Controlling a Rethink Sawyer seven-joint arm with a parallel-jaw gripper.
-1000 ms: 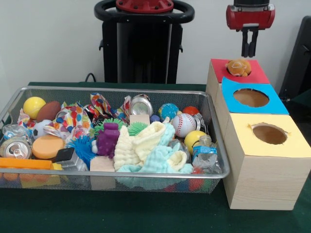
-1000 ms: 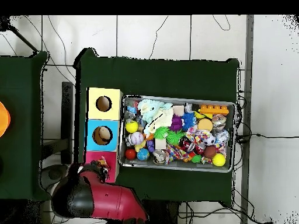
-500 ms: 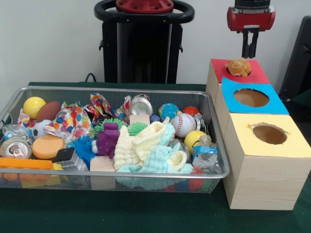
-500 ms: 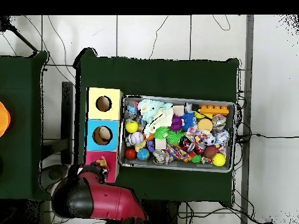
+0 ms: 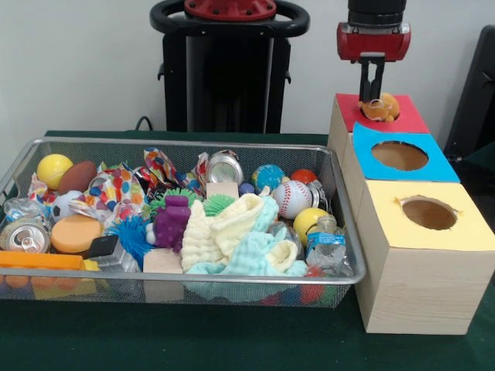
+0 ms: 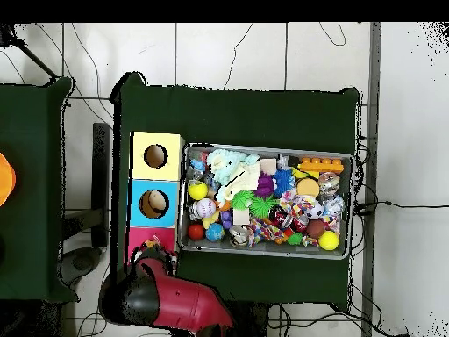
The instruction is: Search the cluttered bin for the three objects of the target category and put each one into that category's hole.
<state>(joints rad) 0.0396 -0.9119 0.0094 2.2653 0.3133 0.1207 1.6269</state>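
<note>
Leftward and slightly lower, the gripper now hangs above the red box's edge, fingers close together and empty; the orange toy sits lodged in that hole; better to nudge it through before returning to the bin.

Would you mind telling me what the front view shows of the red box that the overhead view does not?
Only the front view shows the orange object sitting at the red box's hole, with the gripper just above it. Only the overhead view shows the arm covering most of that box. Both show the blue box, the yellow box and the cluttered bin.
</note>
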